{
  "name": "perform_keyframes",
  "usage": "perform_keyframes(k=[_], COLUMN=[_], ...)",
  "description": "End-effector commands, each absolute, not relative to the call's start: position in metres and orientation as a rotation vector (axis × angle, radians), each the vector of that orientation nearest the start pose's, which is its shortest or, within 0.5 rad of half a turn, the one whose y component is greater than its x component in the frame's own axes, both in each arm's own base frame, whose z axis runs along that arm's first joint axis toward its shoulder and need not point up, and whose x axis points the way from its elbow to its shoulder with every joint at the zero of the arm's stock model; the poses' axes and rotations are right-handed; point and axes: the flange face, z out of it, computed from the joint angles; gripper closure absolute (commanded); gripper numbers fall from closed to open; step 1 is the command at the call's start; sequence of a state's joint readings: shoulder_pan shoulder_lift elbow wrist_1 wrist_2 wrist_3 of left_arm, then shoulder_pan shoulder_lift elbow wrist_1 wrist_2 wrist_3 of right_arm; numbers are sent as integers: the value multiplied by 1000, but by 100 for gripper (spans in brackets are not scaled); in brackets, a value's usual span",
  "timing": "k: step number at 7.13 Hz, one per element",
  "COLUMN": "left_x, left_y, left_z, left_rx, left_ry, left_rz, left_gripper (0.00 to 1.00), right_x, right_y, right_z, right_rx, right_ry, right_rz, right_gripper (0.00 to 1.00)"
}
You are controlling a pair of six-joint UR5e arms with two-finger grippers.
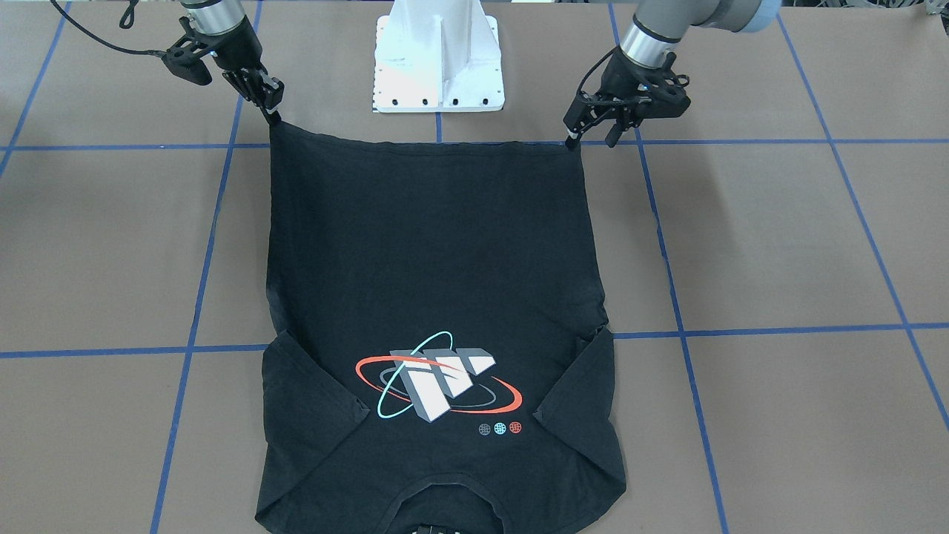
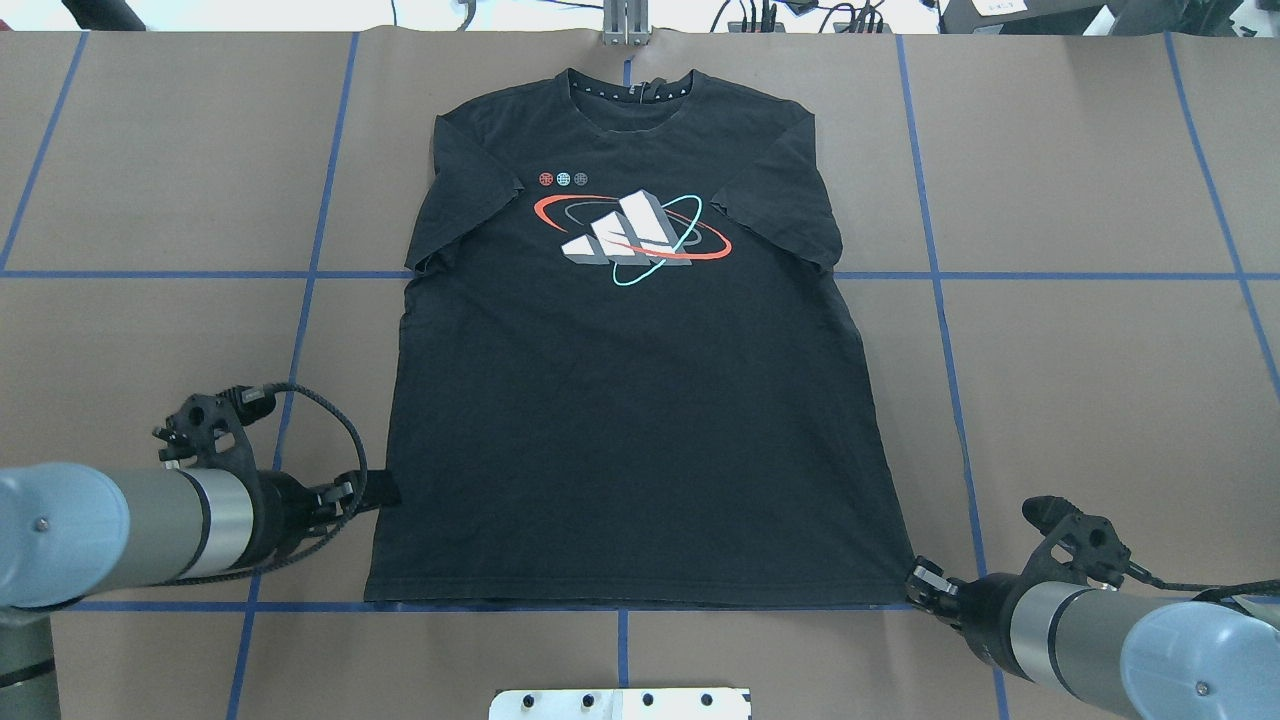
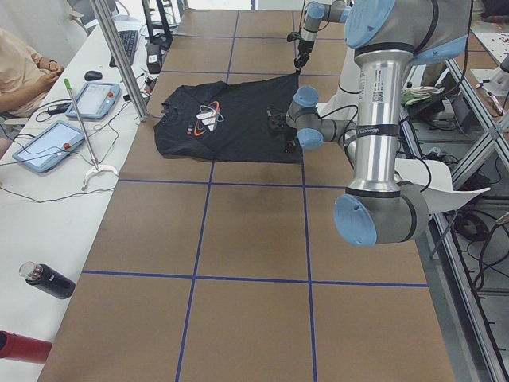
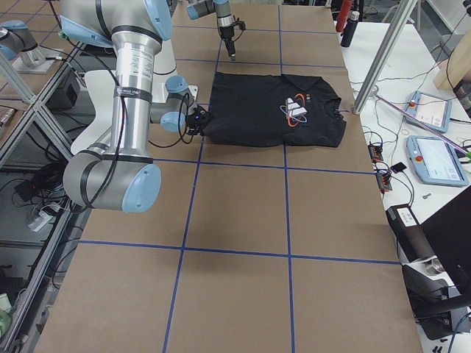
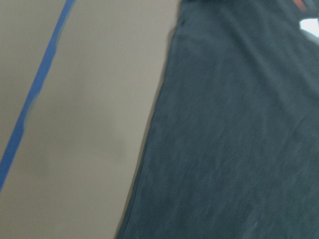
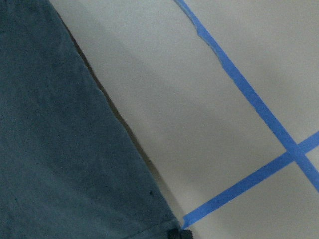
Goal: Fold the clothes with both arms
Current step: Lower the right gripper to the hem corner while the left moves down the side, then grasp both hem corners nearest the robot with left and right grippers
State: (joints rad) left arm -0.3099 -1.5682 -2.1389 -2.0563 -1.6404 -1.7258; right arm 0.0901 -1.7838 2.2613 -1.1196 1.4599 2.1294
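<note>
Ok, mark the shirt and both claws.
shirt (image 2: 640,430), overhead view, plain black cloth below the print.
left claw (image 2: 385,489), overhead view, tips of its black fingers.
right claw (image 2: 916,582), overhead view, fingertips beside the hem corner.

Bright, even light from overhead washes the brown counter (image 1: 778,245) and nearly bleaches the white base (image 1: 439,59) at top centre, casting only thin soft shadows along the black T-shirt (image 2: 640,420) edges; the fixed views are sharp, while only the left wrist view is soft and blurred.
</note>
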Motion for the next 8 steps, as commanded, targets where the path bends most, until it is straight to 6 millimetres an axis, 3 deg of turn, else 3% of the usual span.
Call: perform_keyframes(k=[1,3,8], left_x=[426,437,455], left_y=[-240,-233,-212], left_z=[356,369,380], left_rx=[-28,-41,-74], left_ry=[1025,996,972], left_rz=[-392,-383,-354], left_gripper=[14,14,30], right_x=[-386,-387,-384], right_y=[-169,-165,-173], right_z=[378,378,378], right_rx=[-129,-133,-124], right_ry=[-938,-937,-940], right_rz=[628,620,635], right_gripper=[100,100,100])
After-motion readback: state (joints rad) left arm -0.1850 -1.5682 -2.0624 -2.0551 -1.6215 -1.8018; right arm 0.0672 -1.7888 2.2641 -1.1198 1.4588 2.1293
